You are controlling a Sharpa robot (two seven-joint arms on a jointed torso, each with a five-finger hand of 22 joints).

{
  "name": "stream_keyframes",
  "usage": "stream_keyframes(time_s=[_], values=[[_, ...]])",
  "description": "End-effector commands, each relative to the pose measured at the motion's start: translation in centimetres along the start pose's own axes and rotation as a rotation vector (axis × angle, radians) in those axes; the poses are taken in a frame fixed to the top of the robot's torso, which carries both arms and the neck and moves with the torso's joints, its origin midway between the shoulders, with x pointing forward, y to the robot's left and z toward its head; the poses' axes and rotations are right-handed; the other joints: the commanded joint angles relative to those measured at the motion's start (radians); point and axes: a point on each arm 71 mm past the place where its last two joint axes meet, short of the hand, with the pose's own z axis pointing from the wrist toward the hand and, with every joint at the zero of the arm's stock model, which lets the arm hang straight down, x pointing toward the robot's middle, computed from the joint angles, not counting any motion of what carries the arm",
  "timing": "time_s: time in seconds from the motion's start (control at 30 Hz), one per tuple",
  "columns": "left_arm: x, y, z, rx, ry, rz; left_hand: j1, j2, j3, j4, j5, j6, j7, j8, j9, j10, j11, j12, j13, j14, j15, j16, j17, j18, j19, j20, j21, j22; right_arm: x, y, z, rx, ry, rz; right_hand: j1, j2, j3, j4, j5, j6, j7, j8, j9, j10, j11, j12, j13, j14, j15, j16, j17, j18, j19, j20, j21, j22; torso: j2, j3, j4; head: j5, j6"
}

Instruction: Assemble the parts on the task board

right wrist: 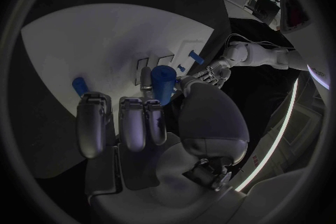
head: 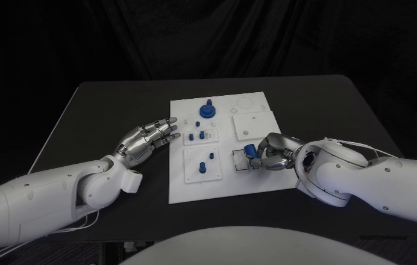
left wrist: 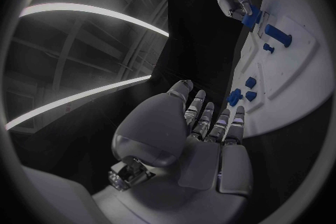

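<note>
The white task board (head: 208, 190) lies in the middle of the black table. My right hand (head: 275, 152) is over its near right part and pinches a blue cylinder part (head: 250, 151), also seen as the blue cylinder (right wrist: 163, 83) between thumb and fingers. My left hand (head: 153, 137) is held open, fingers spread, above the table just off the board's left edge. A large round blue part (head: 208, 109) stands at the far middle of the board. Small blue parts (head: 202, 135) sit in the left panels, with a blue peg (head: 202, 168) nearer me.
A white square panel (head: 255, 124) sits at the board's right, beyond my right hand. The left wrist view shows my open left hand (left wrist: 210, 129) beside the board (left wrist: 294, 89). Bare black table (head: 113, 105) stretches left and right of the board.
</note>
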Motion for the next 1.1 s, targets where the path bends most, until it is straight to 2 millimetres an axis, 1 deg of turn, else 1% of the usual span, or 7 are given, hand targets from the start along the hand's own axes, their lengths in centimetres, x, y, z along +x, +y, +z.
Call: stream_keyframes(time_s=[0.03,0.27,0.43,0.57,0.67,1.03,1.1], values=[[0.2,-0.7,0.0,0.105,0.012,-0.011,-0.009,0.0,0.006,0.001,0.006,-0.006,0.002,0.0,-0.001,0.002,0.005,-0.003,0.0,-0.001,0.001,-0.001,0.0,-0.014,0.004,0.0,0.005,-0.001,0.3,-0.1,0.1,0.021,0.033,0.062,-0.013,-0.003,0.071,-0.066,-0.009,0.047,-0.041,-0.006,0.001,0.104,-0.002,0.006,0.263,0.086,-0.004,-0.003,0.172,-0.006,0.067,-0.008,0.0,0.228,0.001,0.0004,0.0006,0.0,0.0],[0.2,-0.6,0.0,0.104,0.012,-0.011,-0.009,0.0,0.007,0.001,0.006,-0.007,0.002,0.0,-0.001,0.001,0.005,-0.004,0.0,-0.001,0.002,-0.001,0.0,-0.015,0.004,0.0,0.005,-0.001,0.7,-0.1,0.4,0.037,0.073,0.047,-0.031,-0.002,0.06,-0.053,-0.053,0.046,-0.038,-0.016,0.003,0.104,0.0,0.006,0.263,0.084,-0.003,-0.009,0.16,-0.004,0.063,-0.007,-0.008,0.225,0.0,-0.001,0.0007,0.004,0.0],[0.2,-0.7,0.0,0.104,0.012,-0.011,-0.009,0.0,0.007,0.001,0.007,-0.008,0.002,0.0,-0.002,0.001,0.005,-0.004,-0.001,-0.001,0.002,-0.001,0.0,-0.015,0.004,0.0,0.005,-0.001,0.7,0.1,0.7,0.033,0.071,0.047,-0.065,0.012,0.038,-0.046,-0.166,0.047,-0.034,-0.031,0.006,0.104,0.004,0.006,0.263,0.083,0.001,-0.013,0.153,-0.003,0.061,-0.004,-0.013,0.223,-0.001,-0.0018,0.0007,0.004,0.0],[0.2,-0.6,0.0,0.104,0.013,-0.012,-0.009,0.0,0.007,0.001,0.007,-0.008,0.002,0.0,-0.002,0.001,0.005,-0.004,-0.001,-0.001,0.002,-0.001,0.0,-0.015,0.004,0.0,0.005,-0.001,0.7,0.3,0.9,0.026,0.064,0.05,-0.093,0.024,0.022,-0.045,-0.227,0.051,-0.032,-0.039,0.008,0.104,0.006,0.006,0.263,0.083,0.002,-0.013,0.152,-0.003,0.06,-0.002,-0.014,0.223,0.0,-0.0012,0.0014,0.004,0.0],[0.2,-0.6,0.1,0.103,0.014,-0.012,-0.009,0.0,0.007,0.001,0.007,-0.008,0.002,0.0,-0.002,0.001,0.005,-0.004,-0.001,-0.001,0.002,-0.001,0.0,-0.015,0.004,0.0,0.005,-0.001,0.8,0.4,1.0,0.023,0.064,0.049,-0.113,0.027,0.006,-0.044,-0.243,0.052,-0.032,-0.042,0.01,0.104,0.006,0.006,0.263,0.083,0.003,-0.013,0.151,-0.002,0.06,-0.002,-0.015,0.223,0.0,-0.0005,0.0032,0.002,0.0],[0.2,-0.6,0.1,0.1,0.013,-0.012,-0.01,0.0,0.009,0.001,0.007,-0.009,0.002,-0.001,-0.002,0.0,0.005,-0.006,-0.001,-0.001,0.002,-0.001,0.0,-0.015,0.004,0.0,0.005,-0.002,0.9,0.6,1.3,0.018,0.069,0.045,-0.248,0.048,-0.138,-0.042,-0.464,0.046,-0.027,-0.064,0.024,0.104,0.011,0.006,0.263,0.081,0.006,-0.017,0.141,-0.001,0.057,0.002,-0.022,0.22,0.002,-0.0005,0.0004,0.007,0.0],[0.2,-0.6,0.1,0.1,0.014,-0.012,-0.011,0.0,0.009,0.0,0.007,-0.009,0.002,-0.001,-0.002,-0.001,0.005,-0.006,-0.001,-0.002,0.002,-0.001,0.0,-0.015,0.003,0.0,0.005,-0.003,0.8,0.6,1.3,0.017,0.065,0.048,-0.261,0.052,-0.153,-0.042,-0.479,0.046,-0.027,-0.065,0.026,0.104,0.011,0.006,0.263,0.081,0.006,-0.018,0.14,0.0,0.057,0.002,-0.022,0.22,0.002,-0.0003,0.0009,0.006,0.0]])
